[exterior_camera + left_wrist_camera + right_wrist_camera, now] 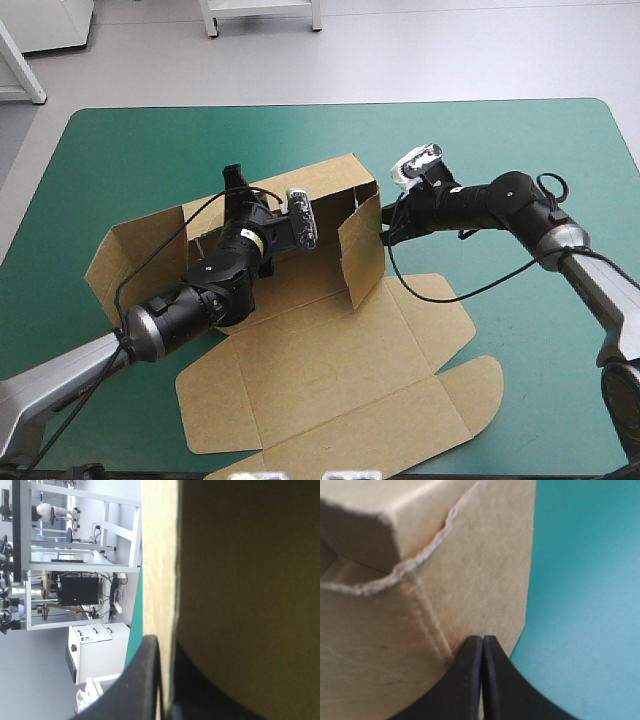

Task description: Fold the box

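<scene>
seen from above, a brown box (330,370) lies in the middle of the frame on a table (520,150) with a teal-green cover. it is partly raised. a long back wall stands across the upper centre, a side flap leans outward at centre left, and a shorter side wall stands upright just right of centre. the lid lies flat toward the bottom of the frame, with rounded flaps spread to the lower left and lower right.

the left gripper (235,180) comes in from the lower left, crosses over the box floor and reaches the top edge of the back wall, left of centre. in the left wrist view, the left gripper (165,652) is clamped on the box (240,580). the board's edge runs straight out from between its black fingers (142,680), one on the pale outer face, the other in shadow on the inner face. a thin strip of the table (134,640) shows beside the outer finger.

the right gripper (385,228) comes in from the right of the frame and meets the outer side of the upright side wall. in the right wrist view, the right gripper (482,639) has its fingers pressed together into one point, with only a hairline between them. the tips sit against the box (470,580), just beside a crease and near the board's edge. the bare table (585,580) lies alongside.
</scene>
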Controlling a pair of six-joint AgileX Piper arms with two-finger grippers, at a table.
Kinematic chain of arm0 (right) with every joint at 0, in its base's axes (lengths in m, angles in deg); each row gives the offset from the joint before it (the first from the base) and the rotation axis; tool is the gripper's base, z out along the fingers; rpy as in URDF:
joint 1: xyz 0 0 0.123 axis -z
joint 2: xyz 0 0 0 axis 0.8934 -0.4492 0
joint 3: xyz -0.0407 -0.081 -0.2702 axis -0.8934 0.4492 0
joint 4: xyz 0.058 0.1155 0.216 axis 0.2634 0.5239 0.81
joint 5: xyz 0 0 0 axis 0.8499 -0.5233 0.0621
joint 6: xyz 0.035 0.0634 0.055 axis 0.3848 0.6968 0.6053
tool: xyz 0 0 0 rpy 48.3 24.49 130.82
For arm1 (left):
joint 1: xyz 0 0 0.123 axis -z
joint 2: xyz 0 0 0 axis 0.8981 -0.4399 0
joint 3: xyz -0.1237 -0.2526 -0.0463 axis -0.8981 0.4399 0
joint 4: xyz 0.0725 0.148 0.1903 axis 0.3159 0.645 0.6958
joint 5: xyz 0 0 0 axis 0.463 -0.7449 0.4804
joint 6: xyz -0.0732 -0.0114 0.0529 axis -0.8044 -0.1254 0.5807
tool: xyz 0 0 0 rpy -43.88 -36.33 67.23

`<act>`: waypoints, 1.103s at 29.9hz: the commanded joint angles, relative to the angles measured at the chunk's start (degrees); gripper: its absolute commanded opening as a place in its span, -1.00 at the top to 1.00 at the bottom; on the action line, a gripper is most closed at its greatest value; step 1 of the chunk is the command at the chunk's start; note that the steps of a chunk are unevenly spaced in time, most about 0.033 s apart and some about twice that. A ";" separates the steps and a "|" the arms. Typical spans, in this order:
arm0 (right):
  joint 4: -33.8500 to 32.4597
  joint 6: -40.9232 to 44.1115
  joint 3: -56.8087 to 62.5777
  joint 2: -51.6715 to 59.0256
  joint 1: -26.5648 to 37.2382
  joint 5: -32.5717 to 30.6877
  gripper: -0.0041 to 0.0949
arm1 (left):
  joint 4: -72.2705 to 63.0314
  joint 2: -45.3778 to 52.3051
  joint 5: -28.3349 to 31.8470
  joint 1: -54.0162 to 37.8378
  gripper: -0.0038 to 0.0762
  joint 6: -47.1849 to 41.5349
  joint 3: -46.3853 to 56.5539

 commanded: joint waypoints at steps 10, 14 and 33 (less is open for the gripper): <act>2.89 -2.77 -0.72 3.12 0.51 -4.87 -0.20 | -2.24 1.67 0.13 0.36 0.92 -1.85 -0.64; 3.35 -1.92 -0.72 3.12 0.51 -6.42 -0.58 | -2.24 1.67 0.13 0.36 0.92 -1.85 -0.64; 8.91 -9.37 -0.62 2.88 -1.05 -1.28 -0.49 | -2.24 1.67 0.32 0.36 0.92 -2.22 -0.64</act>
